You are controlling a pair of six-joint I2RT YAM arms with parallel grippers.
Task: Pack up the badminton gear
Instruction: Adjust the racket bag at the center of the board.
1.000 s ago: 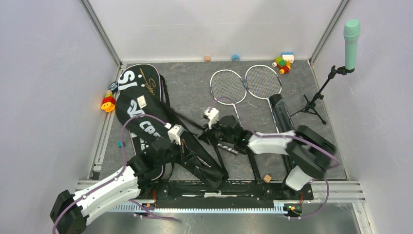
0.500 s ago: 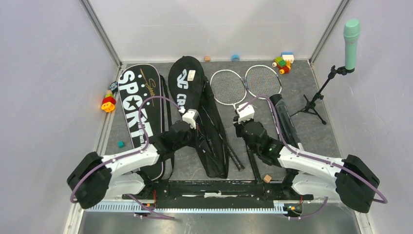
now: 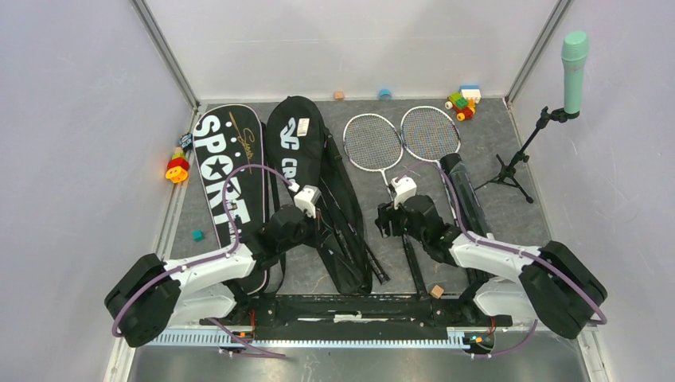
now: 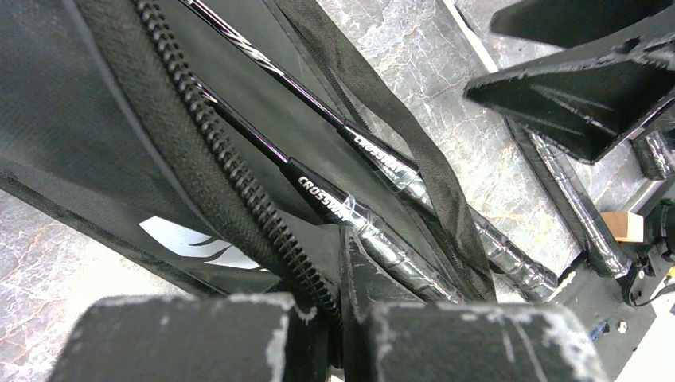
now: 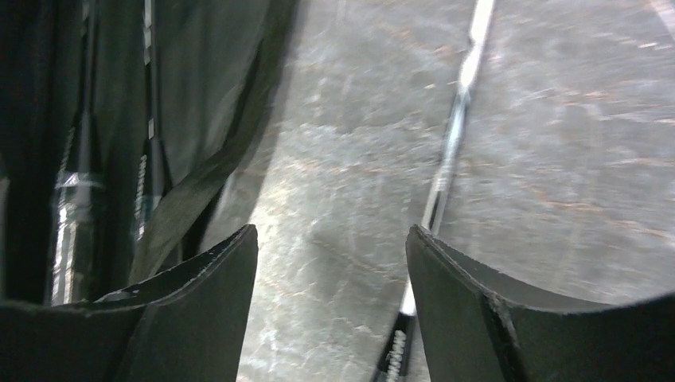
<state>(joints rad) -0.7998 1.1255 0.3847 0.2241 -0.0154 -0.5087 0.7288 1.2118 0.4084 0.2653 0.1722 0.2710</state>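
Top external view: two robot arms reach over a grey table (image 3: 509, 231) strewn w/ badminton gear. At far left lies the SPORT bag (image 3: 229, 171), flat, its near end under the L arm. Just beside it on the right, the CROSSWAY bag (image 3: 296, 147) lies unzipped, its lettering cut off after "CR" by the same arm. Two loose rackets (image 3: 372, 142) lie side by side on the table right of that bag. Their heads point toward the back wall and touch or nearly touch, and the handles run under the R arm. The black tube (image 3: 464, 187) lies just right of them, its near end hidden by the R arm.

The L gripper (image 4: 342, 314), seen in the left wrist view, is clamped tight on the zipper (image 4: 239, 191) edge of the CROSSWAY bag. In the top view its fingers are lost against the black fabric. Two bagged rackets (image 4: 334, 208) rest inside, just past the zipper, w/ "CROSSWAY" on film-wrapped handles. Their heads are out of frame here and hidden by the bag's cover from above.

The R gripper (image 5: 333, 239), in the right wrist view, has its jaws spread wide w/ nothing between them, over bare table. A loose racket's shaft (image 5: 455, 135) passes behind the finger at frame right, and the bag's edge sits at frame left. The pic is blurred, so contact w/ the shaft can't be told.

Also in shot are a mint-green mic (image 3: 575, 56) on a stand at far right and toy blocks (image 3: 463, 99) in the back right corner.
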